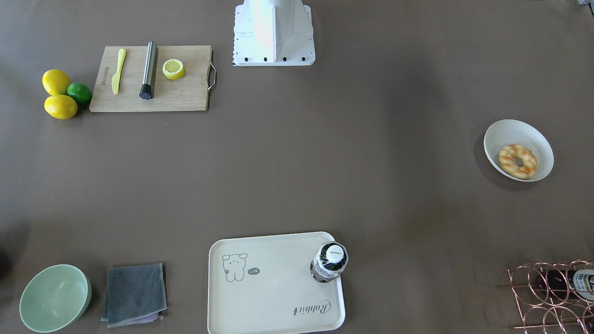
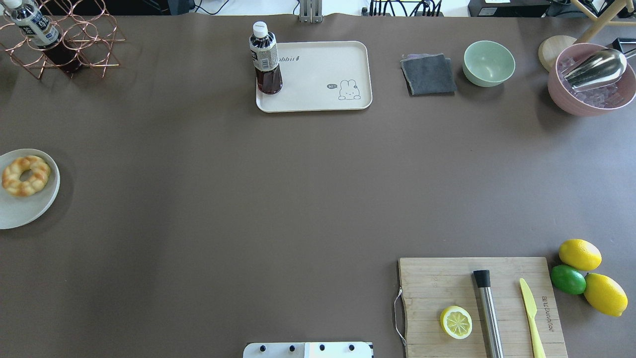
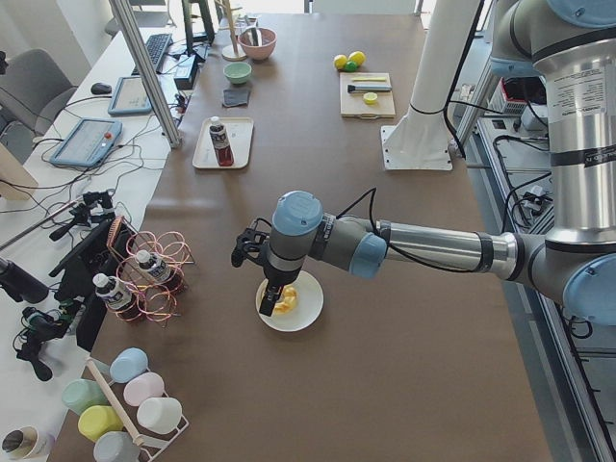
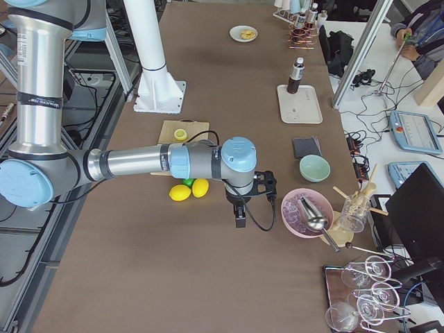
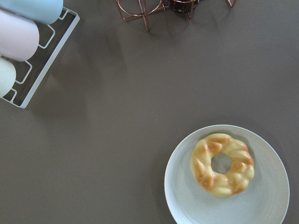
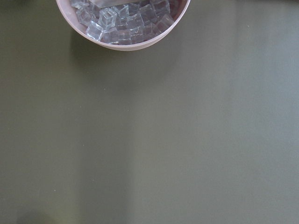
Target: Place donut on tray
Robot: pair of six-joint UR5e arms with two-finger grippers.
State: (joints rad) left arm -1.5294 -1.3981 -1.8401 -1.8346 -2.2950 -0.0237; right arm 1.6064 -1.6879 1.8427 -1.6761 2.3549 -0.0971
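Here, one donut [image 1: 518,161] in one white bowl [image 1: 510,130], one tray [image 1: 278,301] apart; state of both jaws indiscernible.

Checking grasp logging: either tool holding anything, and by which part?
Nothing held, as far as shows. The donut lies free in the white bowl, left tool above it; right tool hangs near the pink bowl.

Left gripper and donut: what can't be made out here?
Left gripper: seen only in exterior left view, small; open or shut unclear.
Donut: partly hidden by that gripper there.
Right gripper: exterior right only; state unclear.
White bowl: cut by overhead view's left edge.
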